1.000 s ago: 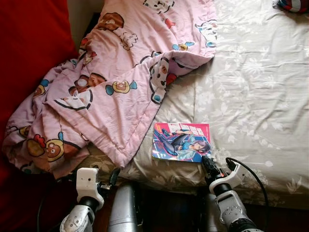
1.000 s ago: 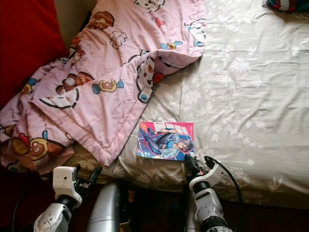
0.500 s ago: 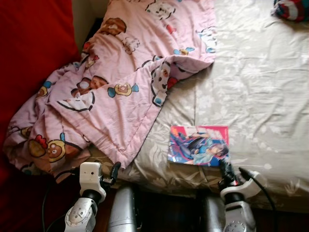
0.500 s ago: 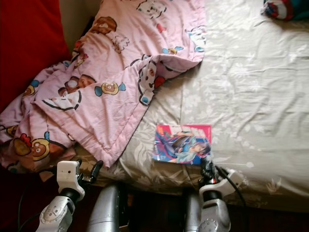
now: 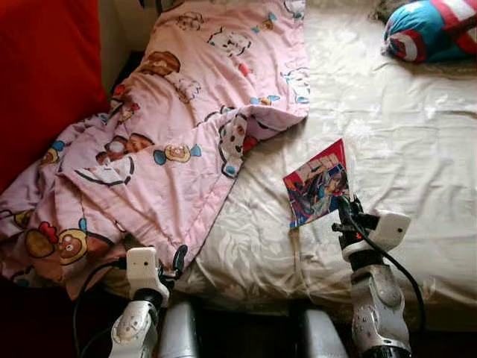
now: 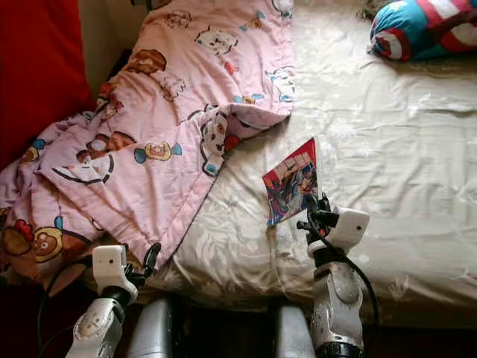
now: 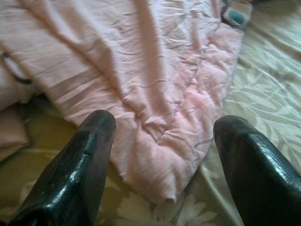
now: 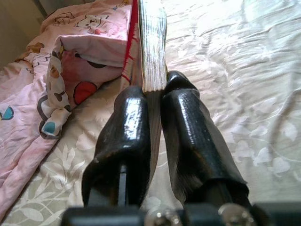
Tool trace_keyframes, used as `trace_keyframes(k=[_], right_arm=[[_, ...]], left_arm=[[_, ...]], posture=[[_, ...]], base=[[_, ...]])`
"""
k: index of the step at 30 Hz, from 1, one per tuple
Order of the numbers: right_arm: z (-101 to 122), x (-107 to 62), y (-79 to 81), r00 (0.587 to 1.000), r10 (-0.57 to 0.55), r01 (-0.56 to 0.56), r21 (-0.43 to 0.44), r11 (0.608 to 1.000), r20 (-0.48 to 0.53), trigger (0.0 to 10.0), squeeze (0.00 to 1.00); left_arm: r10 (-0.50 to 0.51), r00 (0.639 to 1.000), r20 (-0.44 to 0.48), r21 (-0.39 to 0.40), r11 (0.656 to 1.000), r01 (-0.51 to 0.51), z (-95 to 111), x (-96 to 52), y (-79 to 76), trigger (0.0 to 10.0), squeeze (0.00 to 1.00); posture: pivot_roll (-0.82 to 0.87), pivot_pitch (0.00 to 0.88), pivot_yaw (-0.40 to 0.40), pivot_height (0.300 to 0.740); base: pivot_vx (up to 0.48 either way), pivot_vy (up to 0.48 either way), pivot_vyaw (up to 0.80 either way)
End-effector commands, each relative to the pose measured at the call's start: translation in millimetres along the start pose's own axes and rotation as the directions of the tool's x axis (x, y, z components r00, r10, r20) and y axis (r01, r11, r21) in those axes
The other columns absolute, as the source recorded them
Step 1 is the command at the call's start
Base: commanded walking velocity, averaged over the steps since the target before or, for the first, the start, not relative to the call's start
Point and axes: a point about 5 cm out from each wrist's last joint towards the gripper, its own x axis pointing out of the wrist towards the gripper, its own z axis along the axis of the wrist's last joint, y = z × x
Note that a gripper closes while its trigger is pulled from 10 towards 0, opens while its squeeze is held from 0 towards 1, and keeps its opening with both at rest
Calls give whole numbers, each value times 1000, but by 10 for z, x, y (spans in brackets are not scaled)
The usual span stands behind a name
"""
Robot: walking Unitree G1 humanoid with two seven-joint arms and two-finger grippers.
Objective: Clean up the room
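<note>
Right gripper lifts a comic book off the bed.

The bed is covered by a crumpled, pale sheet with a faint leaf print; a soft pink quilt printed with cartoon animals lies bunched over its left half and spills off the near edge beside a red upholstered seat. A round blue, red and white striped cushion sits at the far right corner. The comic book, thick with a glossy, brightly coloured cover, stands tilted on edge above the sheet. The right gripper reaches up from the near edge, arm upright, its fingers pinching the book's lower edge between them. The left gripper hangs low by the quilt's hem, its fingers spread wide apart.
</note>
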Motion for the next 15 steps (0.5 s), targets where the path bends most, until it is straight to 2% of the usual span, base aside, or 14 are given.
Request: trace_keyframes(k=[1, 5, 13, 15], right_arm=[[44, -4, 29, 1000, 18, -17, -30, 999, 11, 10000, 0], [30, -31, 21, 1000, 11, -12, -64, 998, -3, 10000, 0], [-32, -48, 9, 1000, -10, 8, -60, 998, -24, 10000, 0], [-33, -46, 25, 1000, -4, 3, -65, 998, -24, 10000, 0]], left_arm=[[37, 999, -33, -5, 999, -37, -97, -56, 67, 10000, 0], [65, 994, -93, -12, 998, -66, -245, -120, 126, 10000, 0], [92, 976, -200, 0, 996, -94, -480, -222, 209, 10000, 0], [120, 957, -265, 5, 992, -123, -603, -304, 280, 10000, 0]], posture=[[-82, 101, 7, 666], [-89, 90, 6, 691], [-81, 60, 8, 736], [-82, 59, 9, 740]], base=[[0, 0, 0], [0, 0, 0], [0, 0, 0], [0, 0, 0]])
